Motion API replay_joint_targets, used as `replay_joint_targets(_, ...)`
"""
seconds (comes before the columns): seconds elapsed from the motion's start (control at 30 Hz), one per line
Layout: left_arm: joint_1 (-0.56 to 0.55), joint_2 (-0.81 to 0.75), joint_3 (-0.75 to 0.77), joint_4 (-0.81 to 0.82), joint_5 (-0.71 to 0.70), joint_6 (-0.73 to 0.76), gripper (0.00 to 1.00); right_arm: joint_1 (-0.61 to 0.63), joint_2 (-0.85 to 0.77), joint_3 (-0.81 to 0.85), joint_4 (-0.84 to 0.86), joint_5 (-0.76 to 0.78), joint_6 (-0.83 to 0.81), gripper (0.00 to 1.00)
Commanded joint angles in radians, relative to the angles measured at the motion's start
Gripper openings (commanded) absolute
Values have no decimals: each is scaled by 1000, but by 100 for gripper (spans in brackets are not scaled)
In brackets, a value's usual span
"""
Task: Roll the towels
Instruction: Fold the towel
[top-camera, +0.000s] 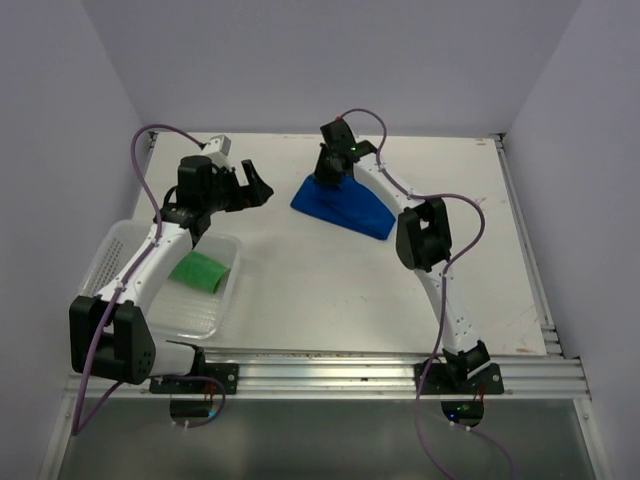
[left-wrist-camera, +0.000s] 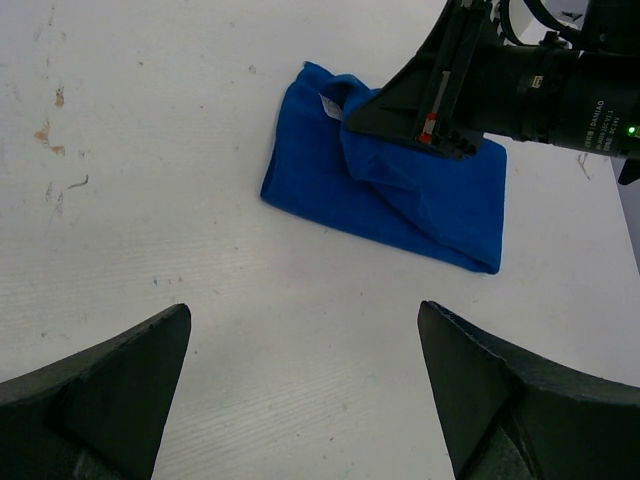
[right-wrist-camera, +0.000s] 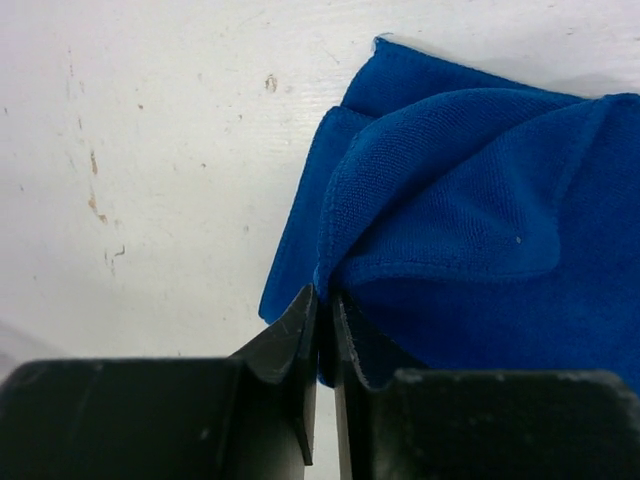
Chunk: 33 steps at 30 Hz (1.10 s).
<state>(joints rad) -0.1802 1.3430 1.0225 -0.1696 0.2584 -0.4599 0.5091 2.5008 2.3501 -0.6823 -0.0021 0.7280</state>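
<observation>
The blue towel (top-camera: 345, 206) lies on the white table at the back middle, partly folded over; it also shows in the left wrist view (left-wrist-camera: 400, 195) and the right wrist view (right-wrist-camera: 480, 200). My right gripper (top-camera: 328, 172) is at its far left edge, shut on a pinched fold of the cloth (right-wrist-camera: 326, 300). The green towel (top-camera: 198, 271) lies rolled in the white basket (top-camera: 115, 250) at the left. My left gripper (top-camera: 255, 190) is open and empty, above the table left of the blue towel, its fingers (left-wrist-camera: 110, 390) wide apart.
The basket stands at the table's left front under my left arm. Walls close the table at the back and sides. An aluminium rail (top-camera: 330, 372) runs along the near edge. Small brown stains (left-wrist-camera: 45, 130) mark the table surface.
</observation>
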Motion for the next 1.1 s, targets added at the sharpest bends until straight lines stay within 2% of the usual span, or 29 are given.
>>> replay_joint_targets(0.0, -7, 1, 1, 33, 21, 0, 100, 9, 39, 26, 69, -62, 25, 15)
replay_joint_targets(0.07, -7, 2, 1, 35, 25, -2, 100, 11, 56, 34, 84, -78, 31, 20)
replay_joint_targets(0.1, -7, 5, 1, 33, 30, -2, 100, 12, 62, 38, 93, -93, 31, 29)
replay_joint_targets(0.23, -7, 10, 1, 35, 39, -5, 99, 28, 89, 48, 124, -119, 7, 45)
replay_joint_targets(0.33, -7, 10, 1, 35, 39, -5, 100, 39, 84, 46, 145, -122, -25, 52)
replay_joint_targets(0.6, -7, 12, 1, 36, 51, -6, 100, 43, 26, -18, 248, -134, -52, 56)
replay_joint_targets(0.8, -7, 13, 2, 35, 51, -6, 100, 45, 33, -63, 409, -245, 16, 57)
replay_joint_targets(1.07, -7, 15, 2, 38, 65, -8, 100, 43, -8, -98, 498, -303, 30, 58)
